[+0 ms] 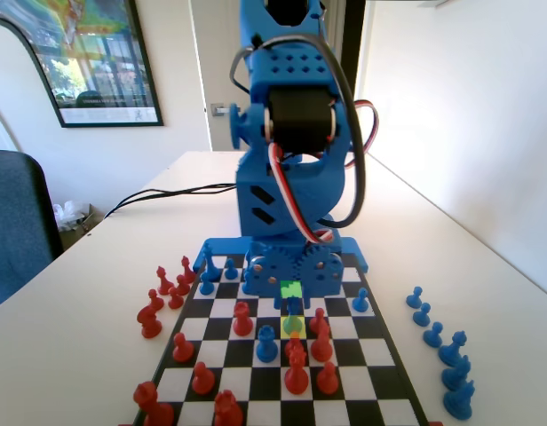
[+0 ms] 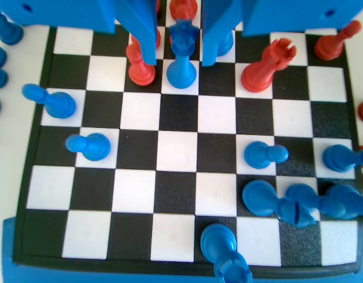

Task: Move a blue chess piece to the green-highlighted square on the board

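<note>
Wrist view, left to right. Far left: loose blue pawns on the near-left files, well apart from the action, no hazard. Next, the red pawn, touching or almost touching the left jaw's outer face; liable to be nudged or tipped by any sideways drift. Centre: the blue chess piece, upright on a white square, bracketed by the claw. Jaws apart, one on each side, not yet pinching. Right of that, another blue piece partly hidden behind the right jaw, then the red rook a square further right, near enough to be clipped on a swing.

Fixed view: the green-highlighted square on the board, just in front of the arm's base, a yellow square directly nearer. Red pieces crowded left, right and nearer, so a low carry could topple them.

Main risks, judged from this: off-centre closing on the slim body, squeezing it sideways or pinching only the head, then slipping on the lift. Depth of the jaws along the piece possibly too shallow, hard to tell from above.
</note>
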Available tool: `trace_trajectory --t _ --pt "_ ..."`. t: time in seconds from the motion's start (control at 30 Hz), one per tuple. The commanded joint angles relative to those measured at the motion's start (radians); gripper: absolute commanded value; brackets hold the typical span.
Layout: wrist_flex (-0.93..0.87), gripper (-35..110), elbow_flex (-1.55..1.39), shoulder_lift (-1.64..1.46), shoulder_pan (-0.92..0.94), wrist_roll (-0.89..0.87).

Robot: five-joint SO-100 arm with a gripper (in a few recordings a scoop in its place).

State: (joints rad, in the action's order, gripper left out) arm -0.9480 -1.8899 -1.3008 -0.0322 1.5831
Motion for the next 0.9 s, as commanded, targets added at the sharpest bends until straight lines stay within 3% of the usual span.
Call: trace_trajectory --t 0.0,0.87 --pt "-0.002 11 0.003 -0.041 0.0 0.015" --pt "0.008 8 0.032 -0.043 0.002 0.0"
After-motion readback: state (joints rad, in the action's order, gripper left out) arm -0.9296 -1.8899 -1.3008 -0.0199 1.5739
